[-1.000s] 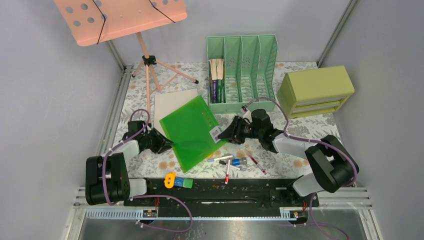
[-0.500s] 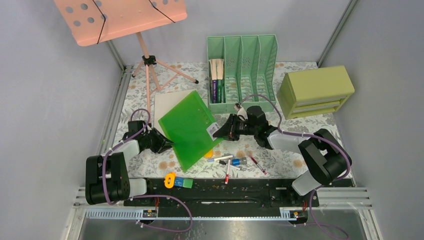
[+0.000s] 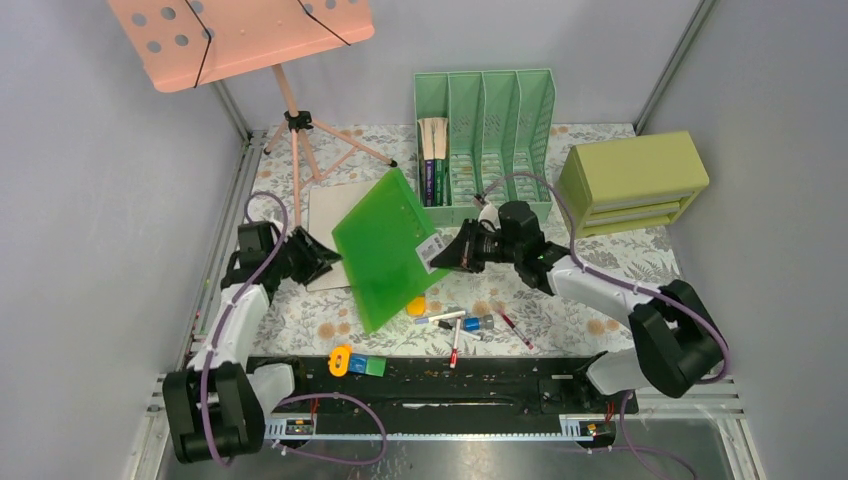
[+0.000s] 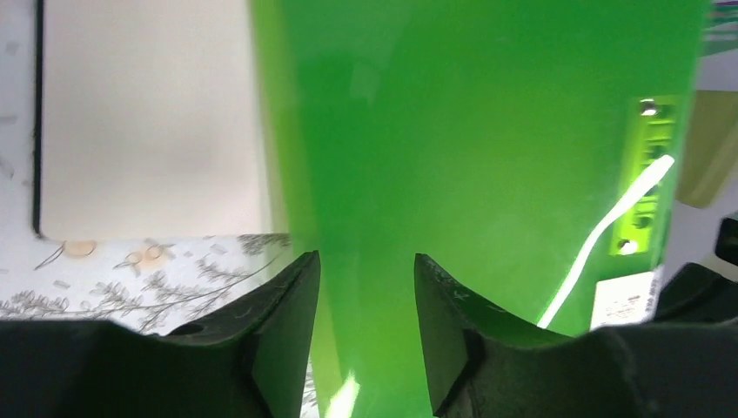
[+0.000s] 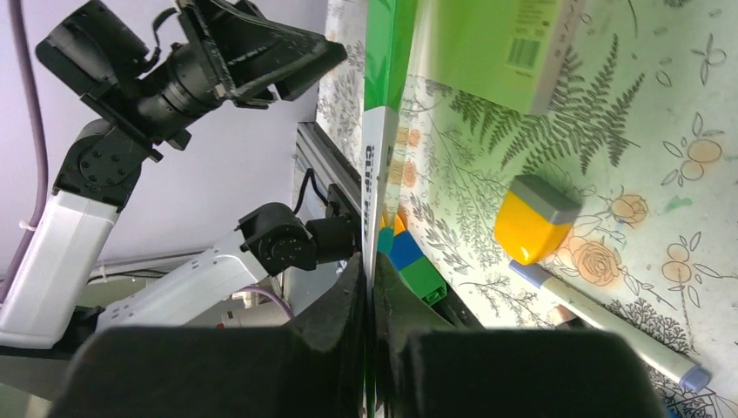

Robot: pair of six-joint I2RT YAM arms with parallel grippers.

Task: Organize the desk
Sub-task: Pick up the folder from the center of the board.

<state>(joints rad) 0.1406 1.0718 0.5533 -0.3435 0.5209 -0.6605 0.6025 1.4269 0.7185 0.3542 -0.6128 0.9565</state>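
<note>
While the right pincer (image 3: pixel 447 255) is clamping shut on the right edge of the translucent green plastic folder (image 3: pixel 385 250), beside its white label, the folder is standing raised and steeply tilted over the middle of the desk (image 3: pixel 300 318), a flat tabletop in pale fern-and-flower cloth framed by metal rails. The desk is lying directly beneath both pincers. The left pincer (image 3: pixel 322 260) is hovering over the left half of the desk, just beside the folder's left edge, with its jaws standing apart. The left wrist view is showing green plastic across the gap, but whether the fingers are touching it cannot be told. A cream rectangular board (image 3: pixel 330 205) is lying flat on the cloth, partly covered by the folder. A yellow block with a grey cap (image 3: pixel 415 307) is lying on the desk on the near side of the right pincer, close to several marker pens (image 3: pixel 450 318).
</note>
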